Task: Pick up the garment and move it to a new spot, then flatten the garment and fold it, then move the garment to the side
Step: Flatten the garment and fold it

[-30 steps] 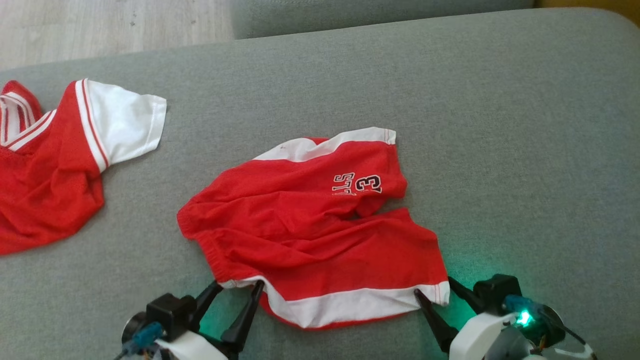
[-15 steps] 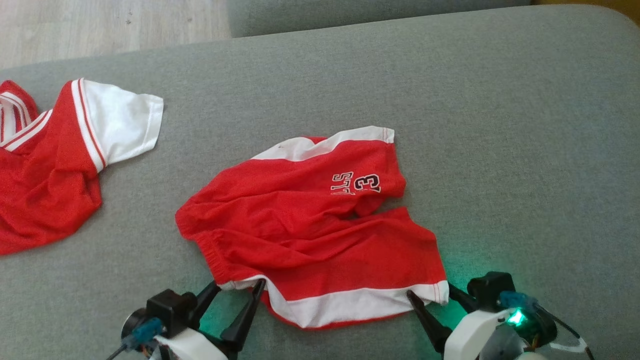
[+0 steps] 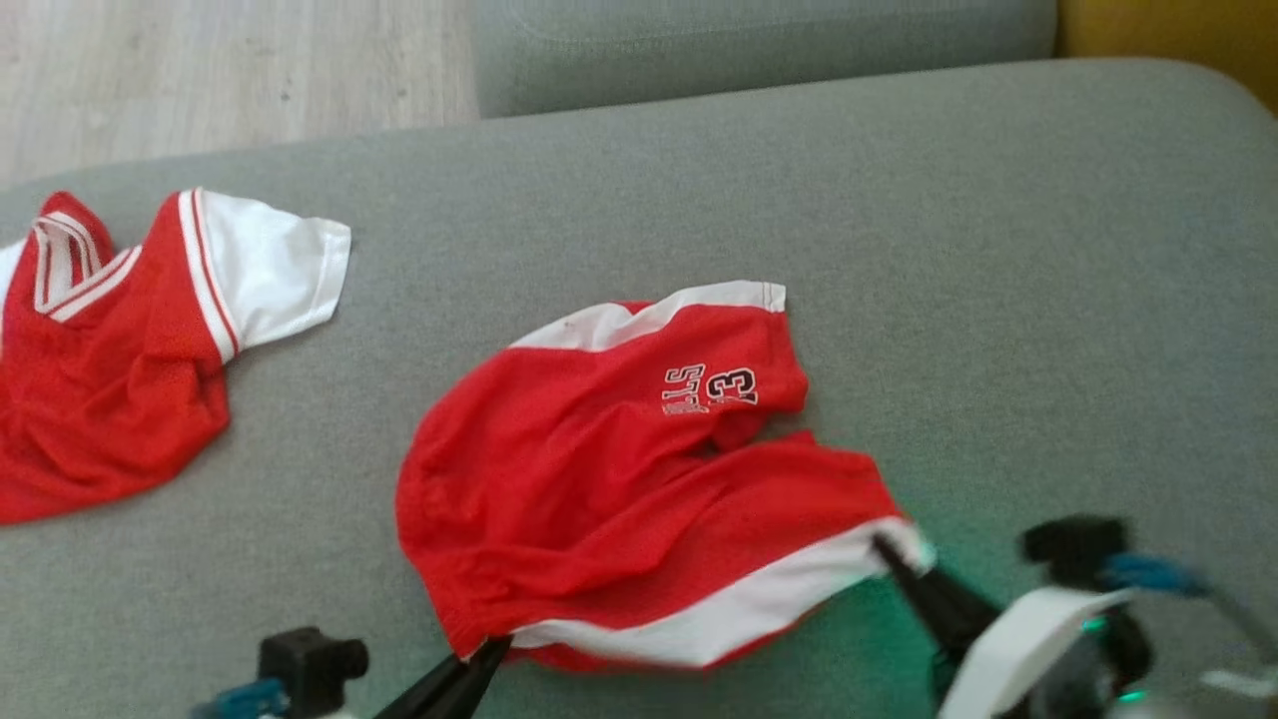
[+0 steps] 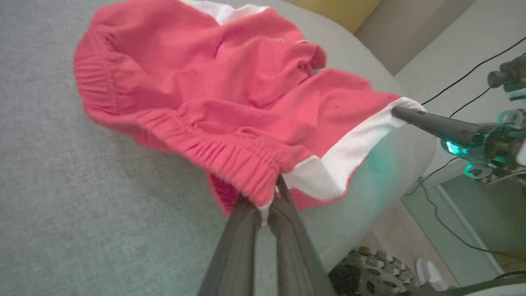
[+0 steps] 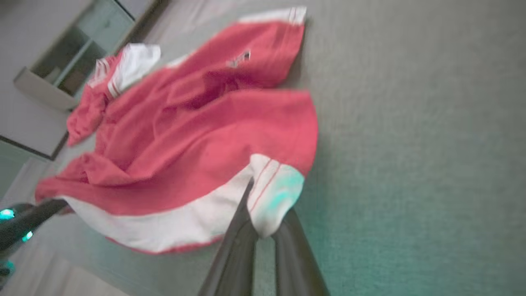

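The garment (image 3: 619, 479) is a pair of red shorts with white hem bands and a printed number, crumpled on the grey cushion (image 3: 998, 300). My left gripper (image 3: 489, 654) is shut on its near left corner, where the elastic waistband meets the white band (image 4: 263, 201). My right gripper (image 3: 889, 549) is shut on the near right corner of the white hem (image 5: 267, 205). The near edge hangs lifted between the two grippers, and the far part rests on the cushion. In the left wrist view the right gripper (image 4: 400, 112) shows pinching the white hem.
A red jersey with white sleeves (image 3: 120, 350) lies at the cushion's left edge. Pale wooden floor (image 3: 230, 70) shows beyond the cushion's far left, and a second grey cushion (image 3: 759, 40) stands behind. The cushion's right quarter is bare fabric.
Both grippers have gone from open around the shorts' near corners to shut on them, and the near edge has lifted. The head camera has shifted, so the whole picture sits lower.
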{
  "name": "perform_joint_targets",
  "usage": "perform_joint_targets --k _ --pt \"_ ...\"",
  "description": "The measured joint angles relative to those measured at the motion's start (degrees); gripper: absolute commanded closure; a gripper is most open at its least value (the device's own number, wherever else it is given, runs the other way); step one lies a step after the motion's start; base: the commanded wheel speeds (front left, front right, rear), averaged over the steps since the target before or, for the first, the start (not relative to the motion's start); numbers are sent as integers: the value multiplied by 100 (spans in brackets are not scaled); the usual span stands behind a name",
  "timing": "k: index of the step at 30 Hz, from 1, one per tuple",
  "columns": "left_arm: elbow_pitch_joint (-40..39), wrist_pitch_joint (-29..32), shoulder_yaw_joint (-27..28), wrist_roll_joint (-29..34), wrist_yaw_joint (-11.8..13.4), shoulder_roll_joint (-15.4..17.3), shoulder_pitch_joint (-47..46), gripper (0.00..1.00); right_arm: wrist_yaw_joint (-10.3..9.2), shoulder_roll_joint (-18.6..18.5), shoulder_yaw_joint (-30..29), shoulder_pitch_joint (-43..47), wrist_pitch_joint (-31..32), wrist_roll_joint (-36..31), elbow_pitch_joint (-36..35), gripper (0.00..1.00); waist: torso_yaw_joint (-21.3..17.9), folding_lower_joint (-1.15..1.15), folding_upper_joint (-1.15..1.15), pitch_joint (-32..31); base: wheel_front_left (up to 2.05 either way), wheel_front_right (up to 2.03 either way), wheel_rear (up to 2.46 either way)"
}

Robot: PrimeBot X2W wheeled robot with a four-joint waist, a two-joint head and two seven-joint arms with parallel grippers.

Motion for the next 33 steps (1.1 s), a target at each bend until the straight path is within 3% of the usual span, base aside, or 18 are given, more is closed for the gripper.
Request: perform_joint_targets --k 9,13,14,17,19,23,26,29,33 --pt "-2741 609 423 -1994 2 960 535 100 0 -636 -1251 493 560 1660 -2075 100 61 -1 0 -268 0 0 0" --pt "-4111 604 668 -2966 2 984 426 100 0 -712 -1781 398 822 2320 -3012 100 31 -1 0 -189 0 0 0" --pt "-4111 604 668 -2966 2 984 426 100 0 -712 -1781 398 822 2320 -3012 100 31 -1 0 -189 0 0 0" --pt "-4503 814 965 -3806 2 1004 -139 100 0 -761 -1957 -296 1188 2598 -3188 100 -21 -1 0 -10 0 0 0" --pt "-4228 991 1305 -4105 40 1043 -887 100 0 -722 -2108 -1109 1336 2594 -3028 100 -33 0 0 155 0 0 0" --pt "-2995 1424 1555 -3895 391 973 -3000 100 0 -288 -2131 -3176 1680 1953 -2213 100 -46 2 0 603 0 0 0" --pt "-1909 1663 1371 -3305 567 592 -4636 100 0 324 -2129 -4634 1773 1099 -1443 100 -57 2 0 1040 0 0 0" --pt "-602 1703 1026 -2326 541 119 -6268 100 0 914 -2510 -5984 1740 29 -469 100 -57 3 0 1520 0 0 0" --pt "1077 1005 847 -1265 403 -713 -7878 100 2 1063 -2999 -7609 1058 -871 686 100 -55 4 0 2147 0 0 0"
